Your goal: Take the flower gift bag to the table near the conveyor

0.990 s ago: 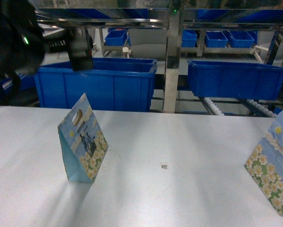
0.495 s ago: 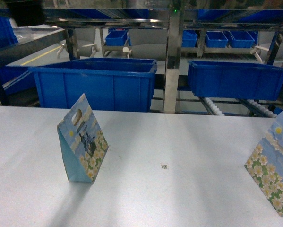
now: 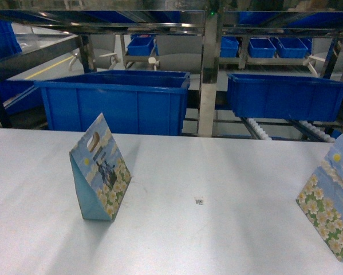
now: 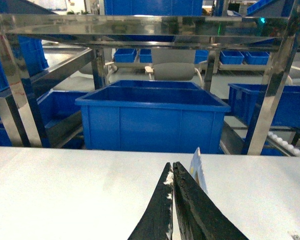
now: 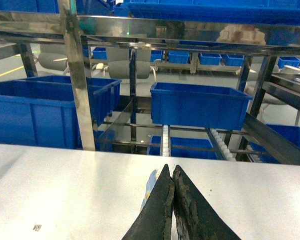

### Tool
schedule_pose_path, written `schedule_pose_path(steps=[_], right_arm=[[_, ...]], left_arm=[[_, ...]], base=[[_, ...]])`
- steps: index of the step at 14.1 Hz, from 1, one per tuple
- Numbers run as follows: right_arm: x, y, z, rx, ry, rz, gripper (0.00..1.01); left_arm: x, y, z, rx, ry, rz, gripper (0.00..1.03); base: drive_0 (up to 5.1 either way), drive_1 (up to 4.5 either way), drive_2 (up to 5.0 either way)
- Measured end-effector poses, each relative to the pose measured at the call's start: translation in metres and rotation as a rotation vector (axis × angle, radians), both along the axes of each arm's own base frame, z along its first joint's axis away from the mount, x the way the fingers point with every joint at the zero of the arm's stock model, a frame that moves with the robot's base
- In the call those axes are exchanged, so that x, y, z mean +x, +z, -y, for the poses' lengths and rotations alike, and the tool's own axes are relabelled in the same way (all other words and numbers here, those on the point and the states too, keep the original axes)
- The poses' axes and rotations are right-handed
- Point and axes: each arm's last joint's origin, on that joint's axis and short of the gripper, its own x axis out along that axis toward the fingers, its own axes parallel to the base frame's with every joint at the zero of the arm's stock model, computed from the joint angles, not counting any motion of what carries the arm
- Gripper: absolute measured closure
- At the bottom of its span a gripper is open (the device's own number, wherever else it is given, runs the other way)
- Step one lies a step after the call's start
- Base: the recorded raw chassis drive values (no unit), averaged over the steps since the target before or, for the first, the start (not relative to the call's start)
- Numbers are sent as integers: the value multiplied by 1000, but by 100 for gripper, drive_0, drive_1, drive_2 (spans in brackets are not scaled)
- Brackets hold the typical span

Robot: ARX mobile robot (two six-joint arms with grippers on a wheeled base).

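The flower gift bag (image 3: 99, 169) stands upright on the white worktop (image 3: 217, 229), left of centre, clear of both arms. A second flowered bag (image 3: 330, 215) stands at the right edge. Behind the worktop, blue bins (image 3: 117, 100) sit on the steel conveyor (image 3: 205, 69). The left tool (image 4: 172, 172) and right tool (image 5: 170, 175) each have their tips pressed together, pinching nothing.

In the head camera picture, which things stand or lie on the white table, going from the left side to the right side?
Wedge-shaped paper gift bag with flowers and a dark figure on its face → tiny black mark printed on the white tabletop → second flowered paper bag, cut off by the right edge.
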Motion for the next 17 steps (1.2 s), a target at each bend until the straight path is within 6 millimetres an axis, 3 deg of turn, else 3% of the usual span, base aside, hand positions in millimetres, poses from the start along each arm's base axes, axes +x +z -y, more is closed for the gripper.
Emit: schedule_pose_path(steps=[5, 12, 17], right_arm=[[-25, -13, 0, 0, -1, -2, 99], [-48, -26, 0, 0, -1, 26, 99], [-62, -26, 0, -1, -1, 16, 99]], left_arm=[[-27, -11, -16, 0, 6, -3, 101], [-53, -27, -16, 1, -3, -16, 101], [-68, -21, -16, 1, -3, 16, 101]], base=[[0, 0, 0], [0, 0, 0], [0, 0, 0]])
